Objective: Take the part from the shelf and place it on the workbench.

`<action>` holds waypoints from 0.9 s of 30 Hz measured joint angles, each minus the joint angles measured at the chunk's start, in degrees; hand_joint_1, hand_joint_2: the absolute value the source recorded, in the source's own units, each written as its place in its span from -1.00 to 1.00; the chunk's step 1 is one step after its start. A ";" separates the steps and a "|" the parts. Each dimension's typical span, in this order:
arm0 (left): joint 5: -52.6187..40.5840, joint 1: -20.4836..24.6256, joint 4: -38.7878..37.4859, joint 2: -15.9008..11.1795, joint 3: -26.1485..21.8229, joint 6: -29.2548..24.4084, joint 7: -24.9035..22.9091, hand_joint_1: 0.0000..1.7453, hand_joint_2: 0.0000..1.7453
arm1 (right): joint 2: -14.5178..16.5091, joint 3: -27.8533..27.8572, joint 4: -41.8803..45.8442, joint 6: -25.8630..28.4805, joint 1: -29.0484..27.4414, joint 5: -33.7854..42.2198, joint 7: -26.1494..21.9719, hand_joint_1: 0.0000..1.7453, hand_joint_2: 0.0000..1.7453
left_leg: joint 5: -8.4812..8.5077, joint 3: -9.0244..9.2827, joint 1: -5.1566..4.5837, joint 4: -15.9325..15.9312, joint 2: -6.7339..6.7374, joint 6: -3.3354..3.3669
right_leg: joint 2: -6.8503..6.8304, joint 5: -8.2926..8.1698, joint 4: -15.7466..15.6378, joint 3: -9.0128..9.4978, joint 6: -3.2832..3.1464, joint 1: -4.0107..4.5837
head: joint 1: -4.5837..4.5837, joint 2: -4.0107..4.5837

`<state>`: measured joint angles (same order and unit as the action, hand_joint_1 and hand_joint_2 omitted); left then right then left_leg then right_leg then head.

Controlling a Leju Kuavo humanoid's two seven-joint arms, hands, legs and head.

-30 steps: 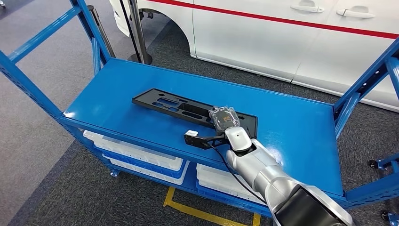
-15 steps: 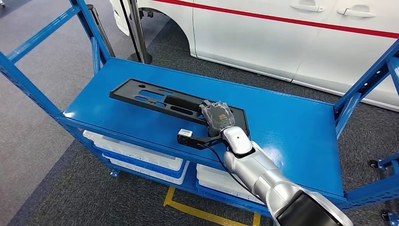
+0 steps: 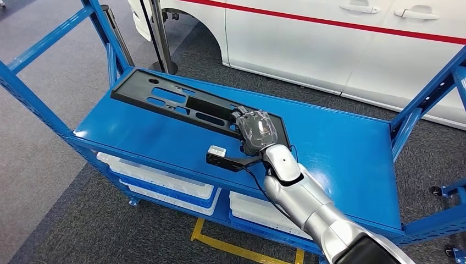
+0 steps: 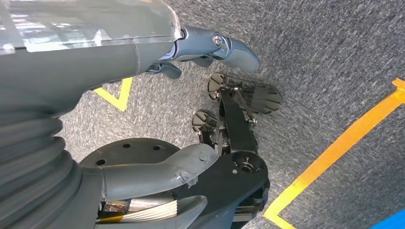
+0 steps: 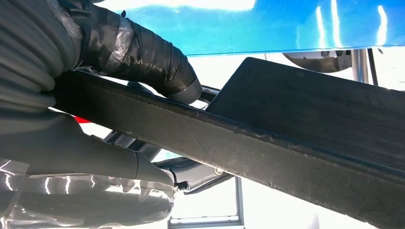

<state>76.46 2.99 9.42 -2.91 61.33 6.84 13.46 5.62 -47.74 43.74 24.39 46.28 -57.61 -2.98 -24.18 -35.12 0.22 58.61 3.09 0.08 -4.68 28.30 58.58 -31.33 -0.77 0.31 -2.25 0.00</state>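
The right hand point(image 3: 257, 131) has its fingers point(image 5: 157, 67) clamped over one end of the long black part point(image 3: 187, 107), thumb on one side of the edge and wrapped fingers on the other. The part looks tilted above the top of the blue shelf point(image 3: 340, 148), its free end reaching toward ten o'clock, near the shelf's far left corner. Whether that far end is fully clear of the deck I cannot tell.

Held so far off-centre, the part will likely want to droop and twist, so I'd keep the grip firm and lift slowly. The swing out should clear the blue uprights point(image 3: 104, 33).

The left hand point(image 4: 119, 43) hangs over the grey floor point(image 4: 334, 57), fingers loosely spread, holding nothing.
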 joint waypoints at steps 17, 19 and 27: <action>-0.78 0.28 -0.15 -0.13 0.04 -0.02 1.60 -1.00 1.00 | -3.78 2.25 8.94 4.51 -4.62 -7.72 0.87 1.00 1.00 | 1.97 -0.54 0.78 -1.59 -1.78 1.72 | 4.48 6.17 13.23 -5.22 2.82 -1.75 | 0.02 0.01; -0.74 0.17 -0.16 -0.15 0.04 -0.03 1.47 -1.00 1.00 | -4.44 2.80 10.95 4.39 -5.67 -6.71 0.05 1.00 1.00 | 1.92 -1.38 1.15 -0.61 -2.08 1.06 | 4.52 2.83 6.72 -2.05 3.45 -2.30 | 0.02 0.00; -0.22 -0.60 -0.33 -0.31 0.07 0.04 1.57 -1.00 1.00 | -6.88 4.45 23.71 0.30 -10.54 0.42 -2.15 1.00 1.00 | -0.72 -4.30 1.64 3.75 -2.75 -2.00 | 4.87 -0.56 1.77 -1.89 0.00 -1.85 | -0.09 0.01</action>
<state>76.24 2.39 9.09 -3.21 61.40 6.89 15.03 -1.26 -43.28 67.45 24.70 35.73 -57.19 -5.12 -24.89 -39.42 1.86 62.36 0.34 -1.93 0.19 27.75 60.36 -33.22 -0.77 -1.54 -2.34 0.01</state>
